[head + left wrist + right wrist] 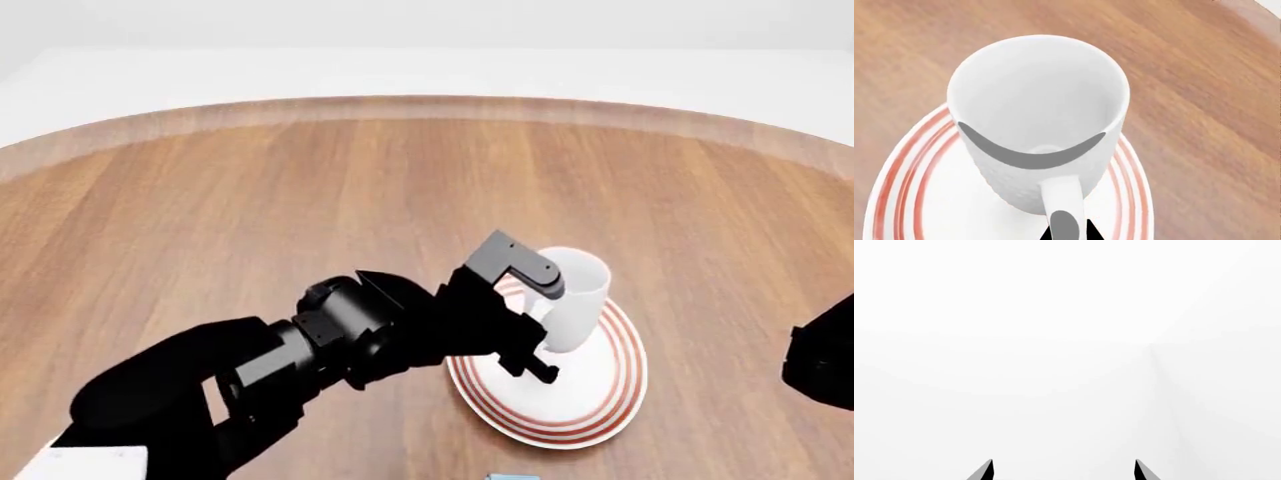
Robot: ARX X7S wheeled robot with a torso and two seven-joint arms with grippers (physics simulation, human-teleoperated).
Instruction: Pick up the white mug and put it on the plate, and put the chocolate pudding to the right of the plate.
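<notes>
The white mug (1037, 115) stands upright over the plate (934, 200), which is white with red rings round its rim; I cannot tell if the mug's base touches it. Its loop handle (1064, 197) points toward my left gripper (1069, 231), whose dark fingertips are shut on either side of the handle. In the head view the mug (577, 300) is on the far side of the plate (587, 405), with the left gripper (538, 340) at its near-left side. A light blue sliver at the bottom edge is the chocolate pudding (509, 477). My right gripper (1064, 470) is open, facing blank white.
The round wooden table (267, 220) curves away at the back, with a pale floor beyond its edge. My left arm (307, 350) reaches across the near-left part of the table. A dark part of the right arm (823, 365) shows at the right edge.
</notes>
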